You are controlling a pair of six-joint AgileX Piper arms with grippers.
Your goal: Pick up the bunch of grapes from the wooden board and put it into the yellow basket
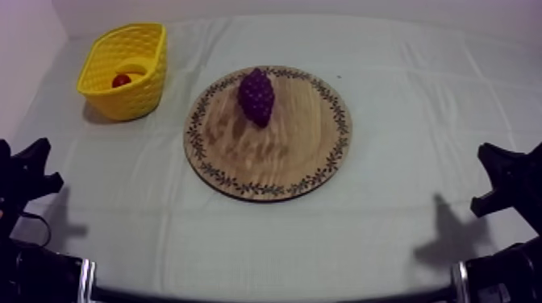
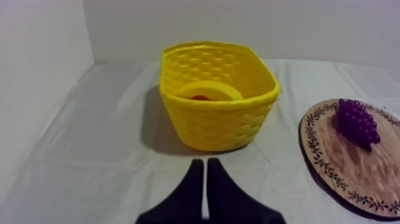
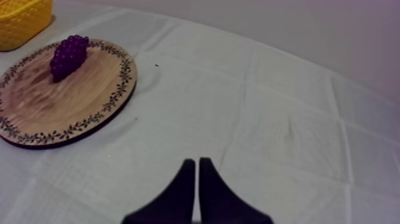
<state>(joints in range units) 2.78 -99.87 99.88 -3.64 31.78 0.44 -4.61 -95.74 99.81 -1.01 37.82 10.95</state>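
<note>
Purple and knobbly, the bunch of grapes [image 1: 256, 96] lies on its side on the round wooden board [image 1: 282, 157], on the far left part of it and inside the patterned rim. Its long axis runs from the far side of the tabletop [image 1: 403, 121] towards the near side, leaning a little to the right at the near end, and the narrower tip appears to point to the near side. The board sits about mid-tabletop on the grey-white cloth. The yellow basket [image 1: 133, 101] stands near the board's far left, apart from it, with a small red fruit [image 1: 121, 80] inside. The left gripper [image 2: 205, 179] hovers at the left side of the tabletop, facing the basket, its two black fingers pressed together into a narrow wedge with nothing between them and touching nothing. The right gripper [image 3: 197, 179] hovers at the right side, well apart from the board, its fingers likewise together and holding nothing.
</note>
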